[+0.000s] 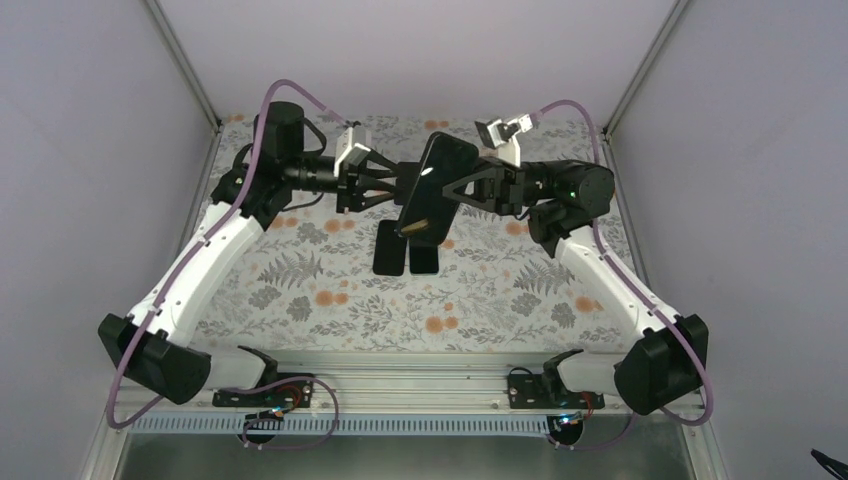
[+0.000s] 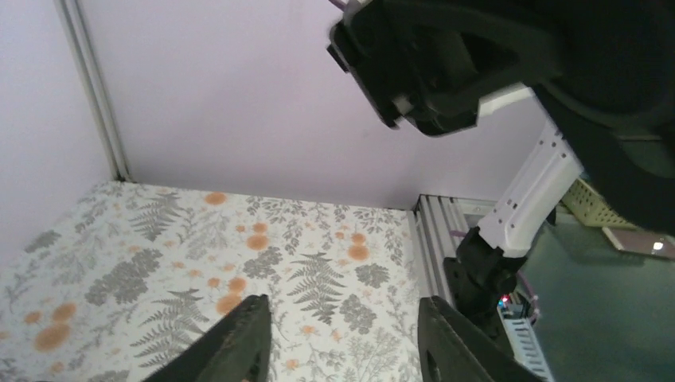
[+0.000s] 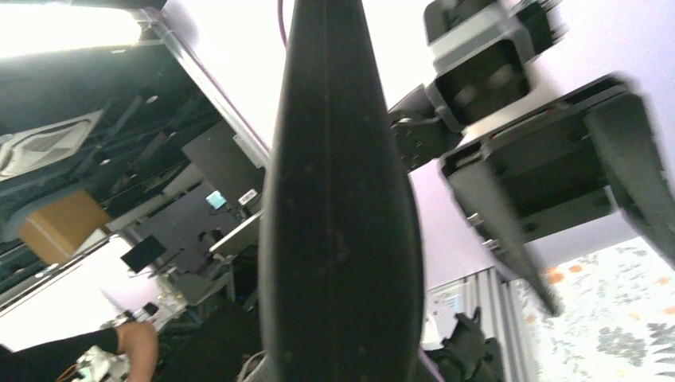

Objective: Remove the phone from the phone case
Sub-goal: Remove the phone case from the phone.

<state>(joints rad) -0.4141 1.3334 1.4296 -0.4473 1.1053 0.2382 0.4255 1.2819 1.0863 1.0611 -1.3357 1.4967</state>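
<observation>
Top external: right claw (image 1: 455, 190) pinches phone (image 1: 440, 160).

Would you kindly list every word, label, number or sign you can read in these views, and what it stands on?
No text can be read anywhere.
Phone, held by the right claw: no legible mark.
Small screens in the room behind, right wrist view: too blurred to read.

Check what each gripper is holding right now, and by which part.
Right gripper clamps the phone by one long edge, about mid-length, up in the air. Left gripper is open, holding nothing.
</observation>
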